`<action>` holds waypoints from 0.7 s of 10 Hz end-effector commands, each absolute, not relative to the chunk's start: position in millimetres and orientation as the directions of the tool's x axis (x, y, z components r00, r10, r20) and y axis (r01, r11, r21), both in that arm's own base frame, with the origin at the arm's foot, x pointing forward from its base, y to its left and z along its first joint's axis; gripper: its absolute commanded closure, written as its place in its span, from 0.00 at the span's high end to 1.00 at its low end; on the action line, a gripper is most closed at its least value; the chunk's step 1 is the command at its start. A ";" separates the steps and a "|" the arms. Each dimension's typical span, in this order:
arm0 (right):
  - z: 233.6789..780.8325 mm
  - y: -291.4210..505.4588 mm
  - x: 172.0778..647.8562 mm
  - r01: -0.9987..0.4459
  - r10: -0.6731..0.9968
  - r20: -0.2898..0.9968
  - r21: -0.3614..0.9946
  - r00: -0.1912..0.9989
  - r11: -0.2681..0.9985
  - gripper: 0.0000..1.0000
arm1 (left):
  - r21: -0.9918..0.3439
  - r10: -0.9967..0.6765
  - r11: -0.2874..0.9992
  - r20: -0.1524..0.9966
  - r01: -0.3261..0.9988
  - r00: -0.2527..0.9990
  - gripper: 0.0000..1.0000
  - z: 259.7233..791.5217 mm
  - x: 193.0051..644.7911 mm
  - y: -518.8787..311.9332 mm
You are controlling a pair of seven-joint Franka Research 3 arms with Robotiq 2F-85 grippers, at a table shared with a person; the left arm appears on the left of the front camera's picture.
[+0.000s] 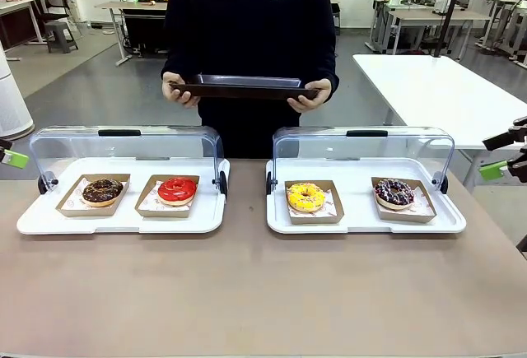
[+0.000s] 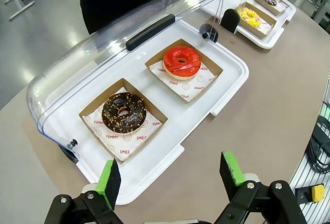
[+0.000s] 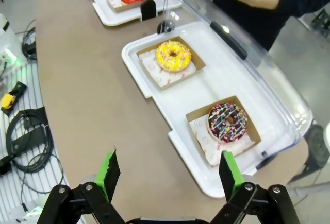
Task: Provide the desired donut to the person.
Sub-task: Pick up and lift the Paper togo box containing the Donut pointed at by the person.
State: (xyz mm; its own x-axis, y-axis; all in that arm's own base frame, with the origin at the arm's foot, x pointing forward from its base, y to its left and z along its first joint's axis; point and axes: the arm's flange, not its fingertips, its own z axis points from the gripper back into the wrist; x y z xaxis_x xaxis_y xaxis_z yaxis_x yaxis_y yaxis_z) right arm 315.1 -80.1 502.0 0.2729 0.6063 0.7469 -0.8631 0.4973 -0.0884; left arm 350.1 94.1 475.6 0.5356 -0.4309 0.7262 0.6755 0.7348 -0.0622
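Nothing is handed over yet: chocolate donut (image 1: 102,190) and red donut (image 1: 177,189) lie on the left tray (image 1: 123,223), yellow donut (image 1: 305,197) and sprinkled donut (image 1: 394,192) on the right tray (image 1: 362,225). The person (image 1: 247,29) waits at the far side with a dark tray (image 1: 244,88). The left gripper (image 2: 170,170) and right gripper (image 3: 169,167) gape wide, empty.

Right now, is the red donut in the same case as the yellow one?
No, the red donut sits in the left case and the yellow donut in the right case.
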 end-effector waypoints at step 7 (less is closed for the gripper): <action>503.0 -75.7 309.0 -0.876 0.556 0.814 -0.135 0.169 0.463 1.00 | -0.048 -0.431 0.708 0.760 0.704 0.486 1.00 436.2 299.1 69.4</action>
